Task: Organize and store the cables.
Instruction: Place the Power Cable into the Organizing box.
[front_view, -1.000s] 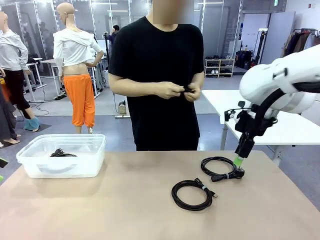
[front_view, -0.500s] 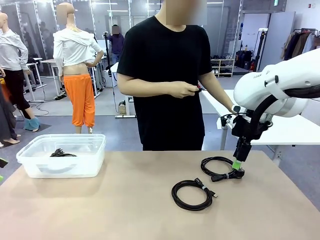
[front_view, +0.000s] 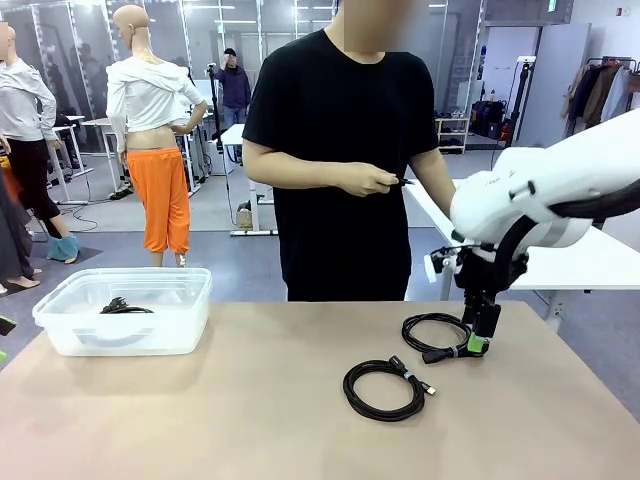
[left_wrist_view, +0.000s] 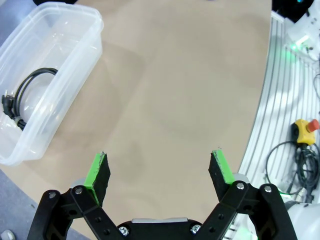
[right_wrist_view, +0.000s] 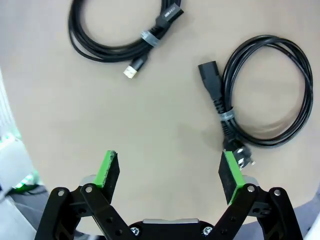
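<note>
Two coiled black cables lie on the tan table (front_view: 200, 420): a nearer coil (front_view: 400, 369) and a farther coil (front_view: 436, 355). My right gripper (front_view: 478, 347) hangs open just above the farther coil's right end. In the right wrist view that coil (right_wrist_view: 220, 102) lies ahead and to the right, its plug end beside one fingertip, and the other coil (right_wrist_view: 148, 36) lies at the upper left; the right gripper (right_wrist_view: 170, 170) holds nothing. A third cable (front_view: 125, 308) rests in the clear bin (front_view: 150, 335). My left gripper (left_wrist_view: 161, 170) is open over bare table, with the bin (left_wrist_view: 95, 30) and its cable (left_wrist_view: 30, 80) to the left.
A person in a black shirt stands at the far edge, one hand holding a small dark item, the other arm reaching down toward my right arm. A white table (front_view: 590, 260) stands behind at the right. Beyond the table's edge in the left wrist view sit an emergency-stop button (left_wrist_view: 306, 131) and floor cords.
My right arm has swung a little to the left and its gripper has dropped lower by the farther coil. The person has shifted to the right.
</note>
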